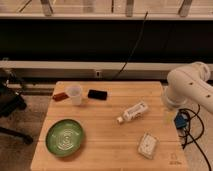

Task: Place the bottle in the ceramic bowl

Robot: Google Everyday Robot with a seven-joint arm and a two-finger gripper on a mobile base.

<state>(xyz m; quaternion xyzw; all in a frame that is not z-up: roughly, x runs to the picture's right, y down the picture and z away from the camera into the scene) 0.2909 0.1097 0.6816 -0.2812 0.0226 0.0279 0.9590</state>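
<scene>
The bottle [134, 112] lies on its side near the middle of the table [107, 160], slanted, with its cap toward the near left. The bowl [65, 137] sits well apart from it, at the near left corner, with nothing in it.

The main risk, as I judge it, is at the pickup. The bottle is smooth plastic lying at an angle, so a grip that is not squared to its body could push it sideways or spin it away instead of closing on it. A skid toward the near right would carry it against the packet [148, 145], which lies near it. A hold close to the narrow neck would leave the heavier body hanging, and it could slip on the way across.

The second risk is at the bowl. It is shallow, so a bottle let go high or off centre could bounce, lie across the rim or slide out onto the wood. A low approach could knock the dish itself. The cup [75, 94] stands beyond the bowl, off the straight path, and looks safe.

The gripper [170, 111] seems to hang under the white arm [192, 87] at the table's right edge, apart from the bottle. It appears to hold and touch nothing, though how far open it is I cannot tell
</scene>
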